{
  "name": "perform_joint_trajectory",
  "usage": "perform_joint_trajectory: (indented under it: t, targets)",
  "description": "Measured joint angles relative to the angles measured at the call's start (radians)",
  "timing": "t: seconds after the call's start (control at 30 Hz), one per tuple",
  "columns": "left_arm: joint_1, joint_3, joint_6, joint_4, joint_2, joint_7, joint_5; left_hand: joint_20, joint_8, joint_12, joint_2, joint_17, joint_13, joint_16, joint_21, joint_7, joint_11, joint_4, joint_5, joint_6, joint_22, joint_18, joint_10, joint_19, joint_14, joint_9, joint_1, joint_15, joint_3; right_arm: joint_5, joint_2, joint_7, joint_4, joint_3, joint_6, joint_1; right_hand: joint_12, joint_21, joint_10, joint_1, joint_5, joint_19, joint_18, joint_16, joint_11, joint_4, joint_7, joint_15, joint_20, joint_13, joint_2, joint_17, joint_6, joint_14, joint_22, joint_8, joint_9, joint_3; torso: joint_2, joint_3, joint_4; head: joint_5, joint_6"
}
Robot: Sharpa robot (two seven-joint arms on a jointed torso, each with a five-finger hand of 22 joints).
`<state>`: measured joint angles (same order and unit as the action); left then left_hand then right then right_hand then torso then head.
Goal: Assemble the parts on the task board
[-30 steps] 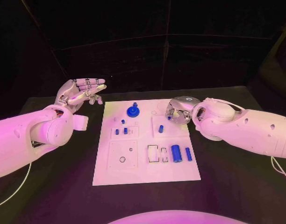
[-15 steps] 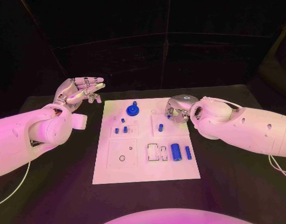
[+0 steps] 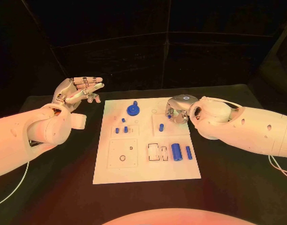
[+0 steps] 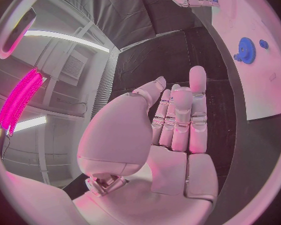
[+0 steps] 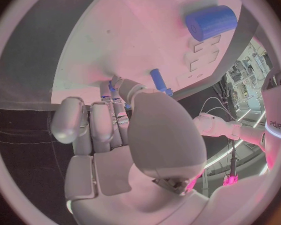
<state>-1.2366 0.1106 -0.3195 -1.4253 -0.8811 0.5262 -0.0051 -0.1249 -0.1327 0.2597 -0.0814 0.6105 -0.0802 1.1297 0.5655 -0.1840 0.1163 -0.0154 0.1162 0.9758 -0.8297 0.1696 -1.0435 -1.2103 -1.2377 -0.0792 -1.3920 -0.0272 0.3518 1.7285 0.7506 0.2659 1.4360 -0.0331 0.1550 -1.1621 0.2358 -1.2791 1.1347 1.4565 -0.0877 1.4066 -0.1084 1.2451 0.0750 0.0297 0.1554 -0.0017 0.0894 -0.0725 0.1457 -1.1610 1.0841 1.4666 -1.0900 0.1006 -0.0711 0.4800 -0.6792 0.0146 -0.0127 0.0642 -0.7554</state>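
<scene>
Dim all round, black behind the table [image 3: 238, 187]. Warm orange-pink wash over both arms and the task board [image 3: 117, 173], brightest at its middle. Soft shadows only, no hard glare. Strong fisheye bending in both wrist views. Magenta strip lamp [image 4: 18, 100] glowing beside white ceiling bars.

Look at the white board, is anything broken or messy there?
Nothing stands out. The task board lies flat on the black table, and its blue parts sit tidily, none spilled off it. The left robot hand hangs empty beside the board.
</scene>
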Motion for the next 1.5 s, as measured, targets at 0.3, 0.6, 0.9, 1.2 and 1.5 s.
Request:
perform_joint_trajectory:
  t: [0.3,0.6,0.9,1.2,1.5]
  targets:
    - [0.0,0.0,-0.002,0.001,0.0,-0.004,0.0,0.0,0.0,0.0,0.0,-0.006,0.0,-0.004,-0.004,0.0,0.0,0.0,0.0,0.0,0.001,0.0,0.0,0.0,0.002,0.001,0.0,-0.002,0.0,0.022,-0.005,0.016,0.0,0.0,-0.004,0.0,-0.001,-0.018,0.026,-0.025,0.004,0.0,0.0,0.007,-0.007,-0.001,-0.015,-0.008,0.0,-0.003,-0.025,0.002,0.037,0.0,-0.02,-0.004,-0.002,0.015,0.0,-0.0001,0.0,-0.001,-0.002]
    - [0.0,0.0,-0.004,0.001,-0.001,-0.007,0.001,0.0,0.0,0.001,0.004,-0.012,0.0,-0.008,-0.004,0.0,0.004,0.0,0.0,0.0,0.003,0.0,0.004,0.0,0.001,0.002,-0.004,-0.002,0.0,0.045,-0.005,0.033,0.006,-0.001,0.005,0.003,0.003,-0.029,0.056,-0.033,0.007,0.007,0.0,0.012,-0.02,-0.01,-0.026,-0.015,-0.007,-0.007,-0.043,0.006,0.067,0.0,-0.036,0.008,-0.008,0.026,0.0,-0.0002,0.0,-0.004,-0.006]
    - [0.0,0.0,-0.005,0.003,-0.003,-0.009,0.001,0.0,0.0,0.004,0.008,-0.015,0.0,-0.007,-0.008,0.0,0.0,0.003,0.0,0.0,0.004,0.0,0.007,0.0,0.009,0.002,-0.008,-0.001,0.003,0.059,0.005,0.045,0.022,-0.003,0.024,0.006,0.002,-0.029,0.056,-0.029,0.009,0.007,0.0,0.012,-0.02,-0.013,-0.026,-0.018,-0.007,-0.008,-0.048,0.012,0.067,-0.003,-0.035,0.008,-0.01,0.03,0.0,-0.0007,0.0003,-0.004,-0.006]
    - [0.0,0.0,-0.005,0.005,-0.003,-0.01,0.001,0.0,0.0,0.009,0.014,-0.016,0.001,-0.007,-0.008,0.0,0.0,0.009,0.0,0.0,0.005,0.0,0.007,0.0,0.008,0.003,-0.014,-0.002,0.009,0.064,0.029,0.051,0.054,-0.003,0.058,0.006,0.002,-0.029,0.055,-0.029,0.01,0.007,0.0,0.012,-0.02,-0.023,-0.026,-0.018,-0.007,-0.008,-0.048,0.016,0.067,-0.003,-0.033,0.008,-0.01,0.033,0.001,-0.0007,0.0004,-0.003,-0.002]
    - [0.0,0.0,-0.005,0.012,-0.002,-0.011,0.001,0.0,0.0,0.009,0.014,-0.019,0.001,-0.007,-0.008,0.0,0.0,0.009,0.0,0.0,0.005,0.0,0.007,0.0,0.008,0.004,-0.014,-0.002,0.009,0.066,0.073,0.052,0.12,-0.003,0.091,0.006,0.002,-0.029,0.055,-0.029,0.012,0.007,0.0,0.012,-0.02,-0.023,-0.027,-0.018,-0.007,-0.007,-0.047,0.016,0.066,-0.003,-0.033,0.007,-0.01,0.033,0.001,-0.0003,0.0004,-0.002,-0.001]
